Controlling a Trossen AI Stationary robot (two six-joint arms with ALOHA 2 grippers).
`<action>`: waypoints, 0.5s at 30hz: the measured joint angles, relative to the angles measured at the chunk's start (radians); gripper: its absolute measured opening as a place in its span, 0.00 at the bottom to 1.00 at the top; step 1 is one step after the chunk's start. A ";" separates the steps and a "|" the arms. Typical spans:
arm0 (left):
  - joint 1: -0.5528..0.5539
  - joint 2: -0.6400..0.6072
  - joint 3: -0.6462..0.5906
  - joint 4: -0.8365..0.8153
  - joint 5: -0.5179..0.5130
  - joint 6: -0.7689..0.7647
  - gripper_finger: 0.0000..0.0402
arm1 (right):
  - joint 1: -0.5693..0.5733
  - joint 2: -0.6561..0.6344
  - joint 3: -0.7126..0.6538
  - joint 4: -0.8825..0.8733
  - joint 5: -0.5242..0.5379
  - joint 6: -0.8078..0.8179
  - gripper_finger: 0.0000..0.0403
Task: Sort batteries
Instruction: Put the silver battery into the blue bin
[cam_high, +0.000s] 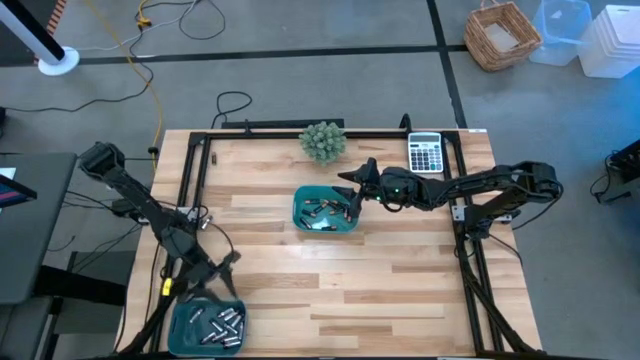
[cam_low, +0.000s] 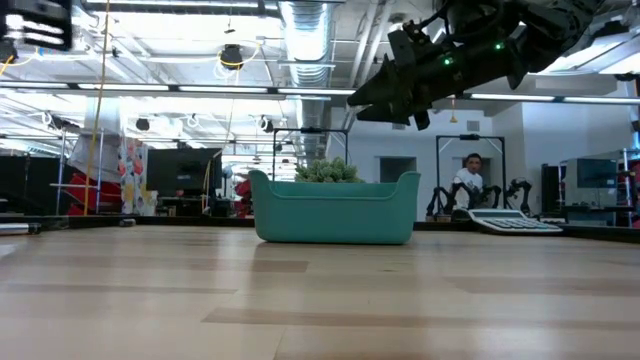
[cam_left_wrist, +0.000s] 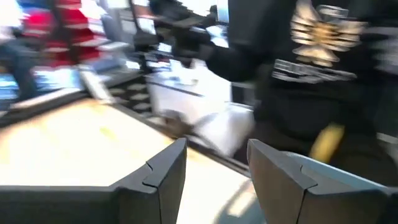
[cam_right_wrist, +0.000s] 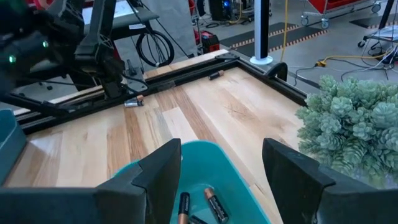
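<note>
I keep the right tool (cam_high: 350, 190) apart above the middle tray (cam_high: 325, 226), ready to pick batteries (cam_high: 322, 211); the left tool (cam_high: 228, 262), apart and empty, hangs beside the corner tray (cam_high: 178, 318).

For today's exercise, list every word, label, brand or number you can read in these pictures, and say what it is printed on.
None can be read.
Calculator: key markings too small.
Dark shirt in the left wrist view: pale print, blurred.
Batteries: no legible label.

a wooden table (cam_high: 400, 290) carries two teal trays (cam_high: 326, 209) (cam_high: 207, 326), a calculator (cam_high: 426, 154), a small plant (cam_high: 323, 140).
</note>
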 joint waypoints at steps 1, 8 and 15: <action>0.004 -0.016 0.000 0.000 -0.043 0.003 0.41 | 0.000 0.000 0.000 -0.006 0.000 0.000 0.60; 0.033 -0.147 0.000 -0.028 -0.347 0.057 0.42 | 0.000 0.000 0.000 -0.017 0.000 -0.002 0.60; 0.095 -0.236 0.000 -0.096 -0.641 0.053 0.42 | 0.000 0.000 0.000 -0.001 0.000 -0.020 0.60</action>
